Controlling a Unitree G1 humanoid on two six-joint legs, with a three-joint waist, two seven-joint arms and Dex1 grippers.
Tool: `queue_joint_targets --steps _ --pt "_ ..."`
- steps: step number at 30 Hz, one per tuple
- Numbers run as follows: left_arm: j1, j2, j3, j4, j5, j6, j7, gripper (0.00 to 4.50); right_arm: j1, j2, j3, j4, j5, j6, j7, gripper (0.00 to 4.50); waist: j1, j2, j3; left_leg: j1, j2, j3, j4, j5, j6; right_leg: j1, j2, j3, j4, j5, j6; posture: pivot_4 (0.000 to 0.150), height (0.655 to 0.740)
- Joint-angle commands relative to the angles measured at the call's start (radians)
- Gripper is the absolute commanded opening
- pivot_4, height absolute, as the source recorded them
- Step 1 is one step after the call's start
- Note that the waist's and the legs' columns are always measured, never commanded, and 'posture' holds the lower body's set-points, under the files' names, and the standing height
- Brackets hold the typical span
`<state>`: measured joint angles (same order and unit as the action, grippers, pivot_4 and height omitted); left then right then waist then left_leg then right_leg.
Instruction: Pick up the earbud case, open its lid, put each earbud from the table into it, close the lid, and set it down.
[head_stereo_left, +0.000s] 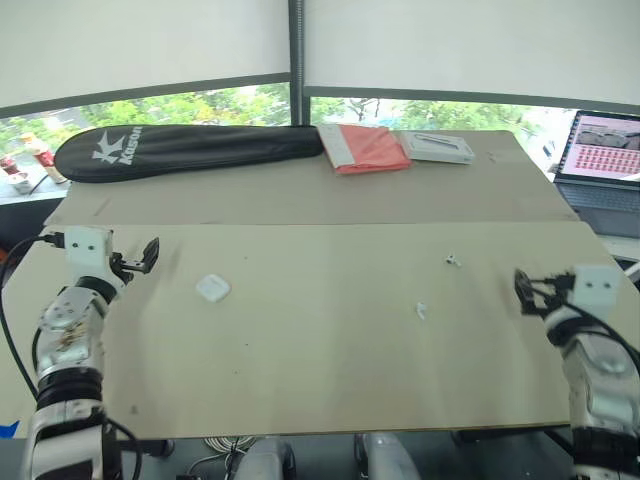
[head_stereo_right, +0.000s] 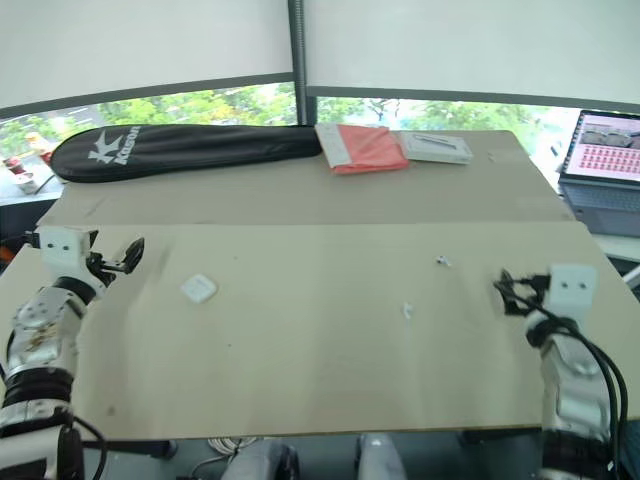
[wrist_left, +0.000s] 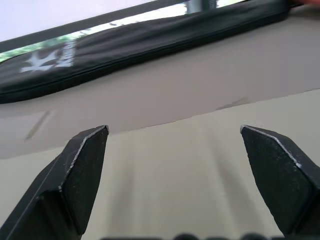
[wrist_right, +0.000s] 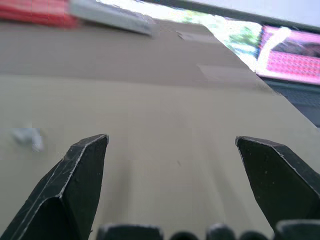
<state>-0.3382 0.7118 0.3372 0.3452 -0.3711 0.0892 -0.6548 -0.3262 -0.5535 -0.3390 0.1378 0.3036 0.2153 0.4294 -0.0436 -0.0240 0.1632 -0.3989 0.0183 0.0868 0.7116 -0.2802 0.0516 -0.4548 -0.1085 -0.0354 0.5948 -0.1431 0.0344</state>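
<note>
1. The small white rounded-square earbud case (head_stereo_left: 212, 288) lay flat on the pale tan board-topped bench (head_stereo_left: 320, 380), on its left half. It sat near the left claw (wrist_left: 173, 132), to that claw's right and slightly nearer the robot, with bare board between them and no contact.
2. The left claw hovered over the bench near its left edge with its two black wedge-shaped fingers (wrist_left: 82, 165) spread wide, gripping nothing.
3. The right claw (wrist_right: 171, 139) hovered near the bench's right edge, its fingers also wide apart and empty.
4. Two tiny white earbuds lay on the right half, well apart from the case: the farther earbud (head_stereo_left: 453, 260) and the nearer earbud (head_stereo_left: 421, 310). Both lay to the left of the right claw, untouched, with open board around them.
5. Nothing stood between either claw and the case or the earbuds.
6. Along the far side of the bench lay a long black fabric racket cover with white lettering (head_stereo_left: 180, 150), a flat folded red-orange item (head_stereo_left: 365, 148) and, just beside it, a thin grey-white rectangular box (head_stereo_left: 437, 147).
7. An open laptop with a pinkish lit screen (head_stereo_left: 605, 150) stood beyond the bench's far right corner.
8. The bench surface looked matt and smooth, made of two tan sheets meeting along a straight seam across its width.
</note>
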Motion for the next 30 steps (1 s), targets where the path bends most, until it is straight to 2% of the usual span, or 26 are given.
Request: queue_joint_targets --steps 1,5,10,15,21,30 --pt "0.057 0.067 -0.028 -0.254 -0.109 0.217 -0.107 4.45 -0.091 0.01 0.109 -0.049 0.094 0.07 0.19 4.5 0.001 0.0 0.0 0.0 0.001 -0.001 0.0 0.0 0.0 0.0 0.001 0.0 0.0 0.0 0.0 0.15 0.74" --pt "0.117 0.12 -0.107 -0.402 -0.126 0.357 -0.182 4.45 -0.174 0.045 0.247 -0.086 0.182 0.173 0.39 4.5 0.013 0.001 0.0 0.0 0.0 -0.002 -0.002 0.0 0.0 0.0 0.001 -0.002 0.0 0.0 0.0 0.15 0.74" --pt "0.087 0.119 -0.166 -0.354 -0.057 0.357 -0.188 4.45 -0.219 0.073 0.382 -0.178 0.226 0.278 0.517 4.5 0.032 0.001 0.0 -0.002 -0.002 -0.002 0.001 0.0 0.0 0.0 0.0 -0.001 0.0 0.0 0.0 0.15 0.74" --pt "0.04 0.084 -0.206 -0.251 -0.011 0.307 -0.215 4.45 -0.243 0.116 0.438 -0.271 0.253 0.353 0.523 4.5 0.038 0.001 0.0 -0.001 -0.002 -0.002 0.001 0.0 -0.001 0.0 0.001 -0.003 0.0 0.0 0.0 0.15 0.74" --pt "-0.024 0.018 -0.249 -0.139 0.038 0.26 -0.223 4.45 -0.248 0.138 0.429 -0.318 0.261 0.395 0.492 4.5 0.038 0.001 0.0 -0.002 -0.003 -0.001 0.001 0.0 -0.001 0.0 0.001 -0.003 0.0 0.0 -0.001 0.15 0.74" --pt "-0.004 0.023 -0.264 -0.044 0.093 0.217 -0.248 4.45 -0.216 0.11 0.398 -0.374 0.268 0.419 0.471 4.5 0.033 0.001 0.0 -0.001 -0.003 -0.001 0.001 0.0 -0.001 0.0 0.001 -0.003 0.001 0.0 -0.001 0.15 0.74"
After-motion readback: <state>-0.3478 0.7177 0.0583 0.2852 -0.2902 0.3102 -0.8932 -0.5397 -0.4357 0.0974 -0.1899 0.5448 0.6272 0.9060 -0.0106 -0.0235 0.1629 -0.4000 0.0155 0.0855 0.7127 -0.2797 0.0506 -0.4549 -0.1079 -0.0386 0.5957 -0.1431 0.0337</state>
